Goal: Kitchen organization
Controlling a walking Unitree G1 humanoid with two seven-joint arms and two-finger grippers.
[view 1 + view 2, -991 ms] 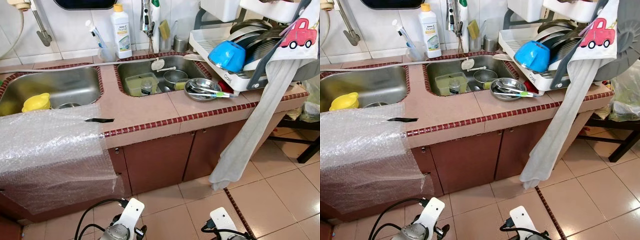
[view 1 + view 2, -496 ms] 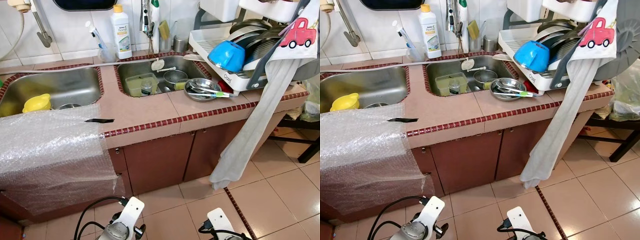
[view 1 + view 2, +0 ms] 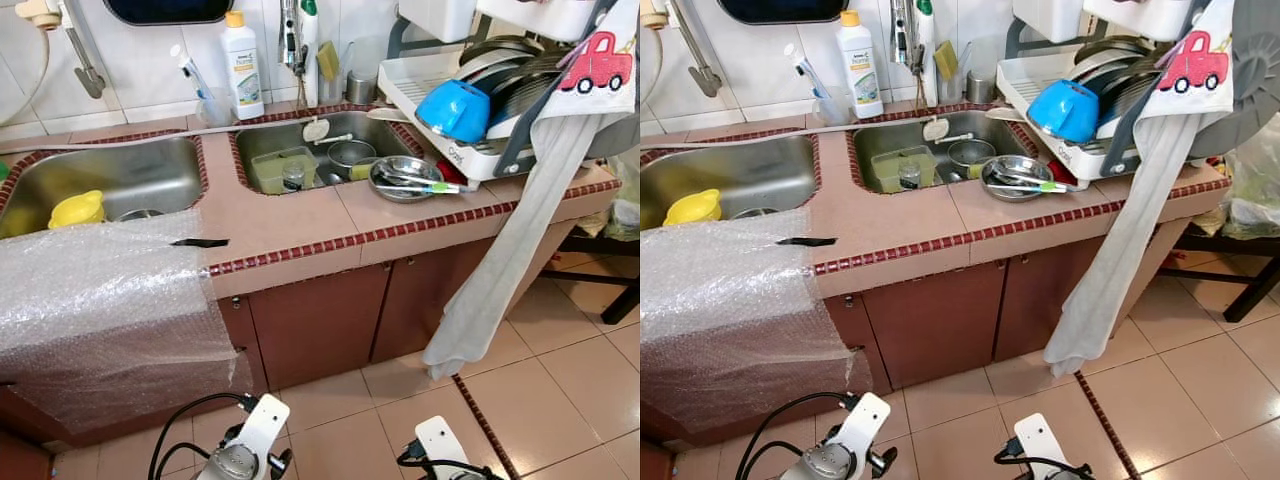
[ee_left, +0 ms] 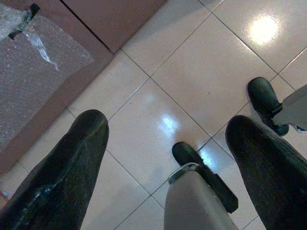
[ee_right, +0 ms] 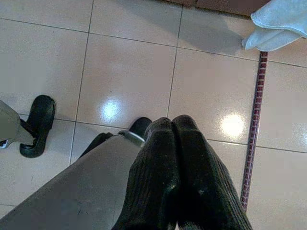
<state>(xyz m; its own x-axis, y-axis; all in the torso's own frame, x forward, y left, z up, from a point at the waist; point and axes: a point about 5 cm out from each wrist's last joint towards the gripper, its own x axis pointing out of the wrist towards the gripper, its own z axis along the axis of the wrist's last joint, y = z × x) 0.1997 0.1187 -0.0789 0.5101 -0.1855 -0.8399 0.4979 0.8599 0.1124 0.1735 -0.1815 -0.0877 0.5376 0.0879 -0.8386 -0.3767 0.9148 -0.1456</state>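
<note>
I'm standing facing a tiled pink surface (image 3: pixel 290 215) with a dark red edge trim and two steel sinks sunk into it. The right sink (image 3: pixel 262 145) is holding a green tub (image 3: pixel 272 168), a small steel pot (image 3: pixel 350 155) and a white ladle (image 3: pixel 317 128); a steel bowl (image 3: pixel 404 177) with utensils in it is sitting on the surface just beside that sink, touching the white dish rack (image 3: pixel 440 110). The rack is carrying dark plates (image 3: pixel 520 80) and a blue bowl (image 3: pixel 455 108) lying tilted on its side. A grey towel (image 3: pixel 515 250) is hanging from the rack corner down past the cabinet doors (image 3: pixel 320 325) to the floor (image 3: pixel 570 380). The left sink (image 3: pixel 120 175) is holding a yellow cup (image 3: pixel 77 208). Bubble wrap (image 3: pixel 100 310) is draping over the left front of the surface, with a strip of black tape (image 3: pixel 200 243) at its edge. A white detergent bottle (image 3: pixel 243 62) is standing upright at the back wall between the sinks. My left claw (image 4: pixel 168 158) is hanging low over the floor tiles, fingers (image 4: pixel 62 177) spread wide apart, gripping nothing. My right claw (image 5: pixel 175 163) is also hanging over the floor, fingers (image 5: pixel 153 177) pressed together, empty, with the towel's end near it.
</note>
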